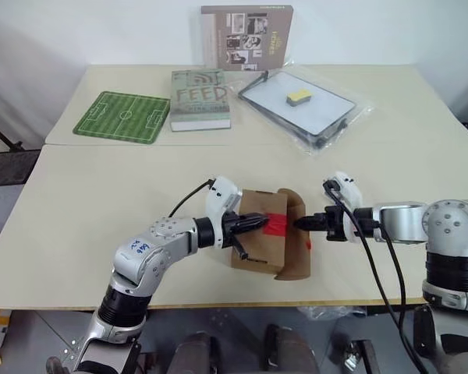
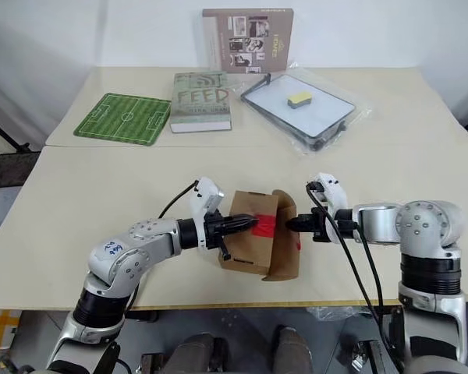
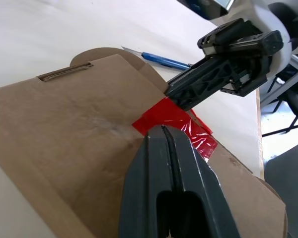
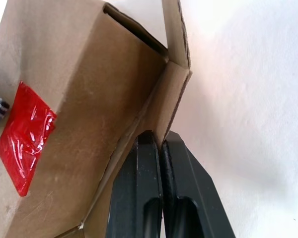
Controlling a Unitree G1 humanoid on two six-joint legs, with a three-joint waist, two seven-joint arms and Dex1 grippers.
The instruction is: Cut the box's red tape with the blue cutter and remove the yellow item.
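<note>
Pinching box (image 1: 259, 238) flap, right jaws

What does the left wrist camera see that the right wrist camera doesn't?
Left wrist view: the blue cutter lying on the table beyond the box, and the right tool at the box's flap. Right wrist view: the right tool's fingers shut on that flap's edge. Both: the brown box and its red tape.

The left gripper (image 3: 165, 130), fingers pressed together, rests on the box (image 3: 64, 129) at the red tape (image 3: 176, 121) (crinkled); the right gripper (image 3: 170, 93) meets it opposite, the blue cutter (image 3: 161, 60) lying beyond.
</note>
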